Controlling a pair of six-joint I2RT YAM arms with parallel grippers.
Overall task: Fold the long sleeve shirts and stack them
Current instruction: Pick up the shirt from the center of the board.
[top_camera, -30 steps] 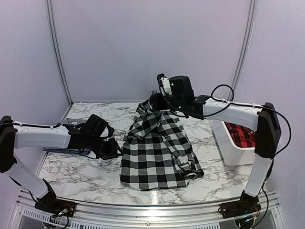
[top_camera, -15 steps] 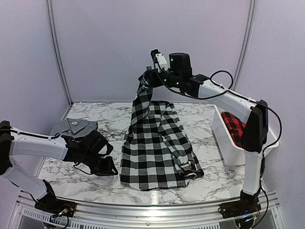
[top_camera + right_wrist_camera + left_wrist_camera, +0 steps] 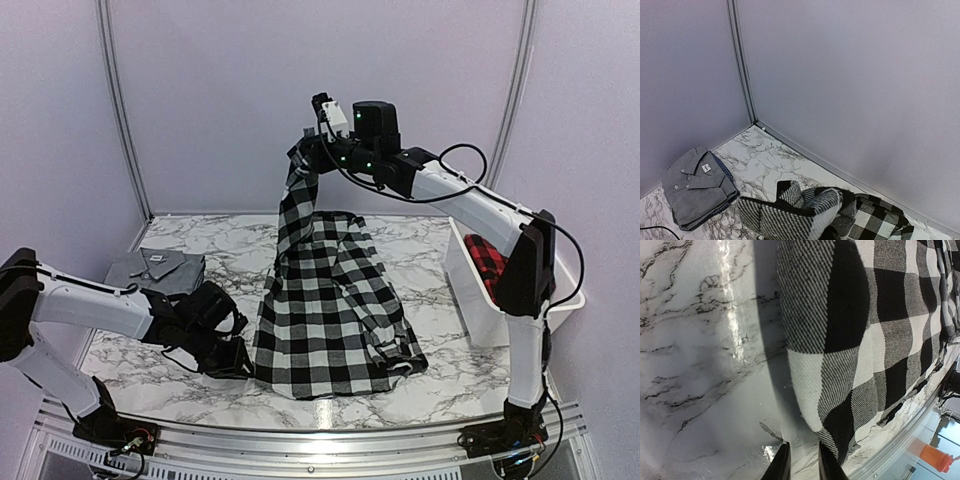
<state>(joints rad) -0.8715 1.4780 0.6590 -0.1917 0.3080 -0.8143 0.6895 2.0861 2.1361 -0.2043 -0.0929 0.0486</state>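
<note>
The black-and-white checked shirt (image 3: 330, 320) lies spread on the table, its far end pulled up into the air. My right gripper (image 3: 305, 152) is shut on that raised end, high above the table's back. In the right wrist view the bunched checked cloth (image 3: 805, 215) hides the fingers. My left gripper (image 3: 243, 362) is low on the table at the shirt's near left corner. In the left wrist view it (image 3: 802, 462) is slightly open with bare table between the fingers, the shirt's hem (image 3: 840, 405) just beside it. The grey shirt (image 3: 160, 268) lies folded at the back left. The red-and-black shirt (image 3: 497, 262) lies in a bin.
The white bin (image 3: 470, 305) stands at the right edge of the table. The folded grey shirt (image 3: 697, 185) rests on a blue checked cloth (image 3: 726, 170) near the back left corner. Grey walls close the back and sides. The table's metal rail (image 3: 320, 440) runs along the front.
My right gripper has risen and moved left, lifting the checked shirt's far end off the table. My left gripper has moved nearer, to the shirt's near left corner.
</note>
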